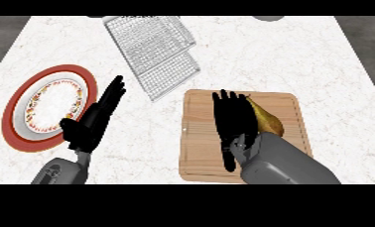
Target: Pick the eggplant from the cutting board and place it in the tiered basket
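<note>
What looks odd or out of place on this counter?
The tiered basket sits skewed, at an angle to the counter's edges. The item on the cutting board beside the right robot hand looks yellow-brown and pear-shaped, unlike an eggplant. Nothing is spilled.

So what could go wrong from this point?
1. The right hand lies open over the board, with the brownish item beside its fingers rather than between them, so closing might miss it or nudge it away.
2. The basket sits across the counter, so the carry could clip its near rim.
3. The item looks yellow-brown, perhaps not an eggplant.
</note>
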